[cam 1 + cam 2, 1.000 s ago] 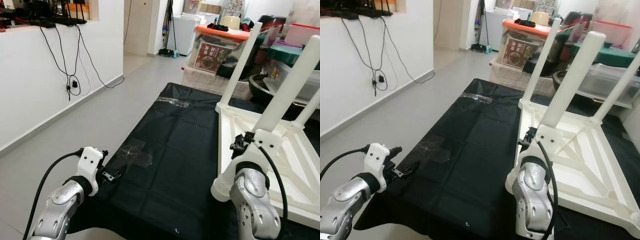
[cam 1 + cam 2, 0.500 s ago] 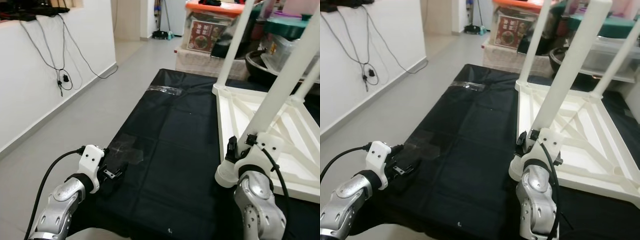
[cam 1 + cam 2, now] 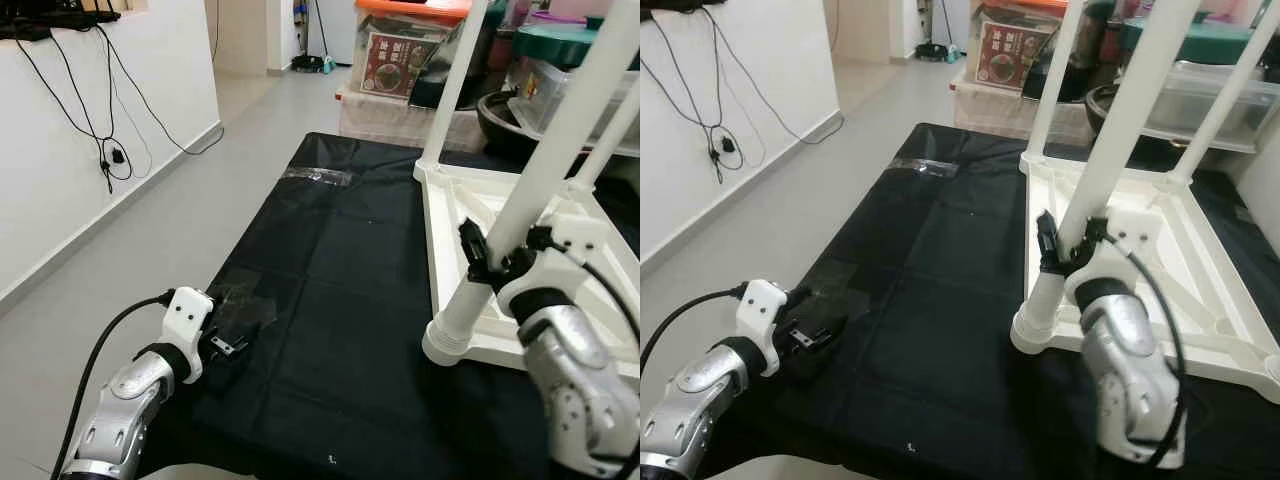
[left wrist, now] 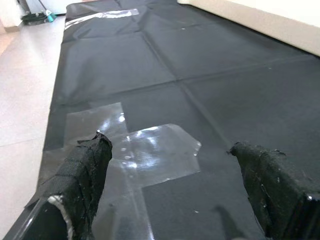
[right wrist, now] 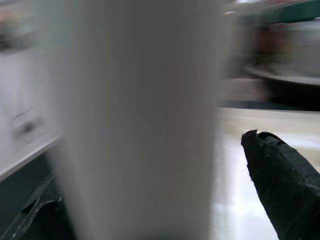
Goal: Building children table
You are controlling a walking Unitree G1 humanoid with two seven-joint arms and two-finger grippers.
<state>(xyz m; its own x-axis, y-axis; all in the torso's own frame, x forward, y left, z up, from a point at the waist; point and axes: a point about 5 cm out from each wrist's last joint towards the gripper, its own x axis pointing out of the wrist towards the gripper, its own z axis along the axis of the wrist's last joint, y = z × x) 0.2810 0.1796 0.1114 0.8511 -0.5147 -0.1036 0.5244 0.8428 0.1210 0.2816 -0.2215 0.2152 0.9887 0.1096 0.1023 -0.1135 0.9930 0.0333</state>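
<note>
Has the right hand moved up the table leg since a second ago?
Yes. The right hand sits higher on the near table leg, farther above the leg's socket than before.

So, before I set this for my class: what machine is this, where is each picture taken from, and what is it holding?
This is a humanoid robot with two silver arms, each ending in a gripper of two black fingers. The two wide pictures come from cameras on its head, looking down at the floor ahead. The other two come from cameras on its wrists, looking along the fingers.

On the floor lies a black sheet patched with clear tape. On it rests a white children's table, upside down, legs pointing up.

The right gripper is around the nearest table leg, near its base; its wrist camera sees the leg blurred between the fingers. Whether it grips firmly, I cannot tell. The left gripper hangs open above the sheet, holding nothing.
</note>
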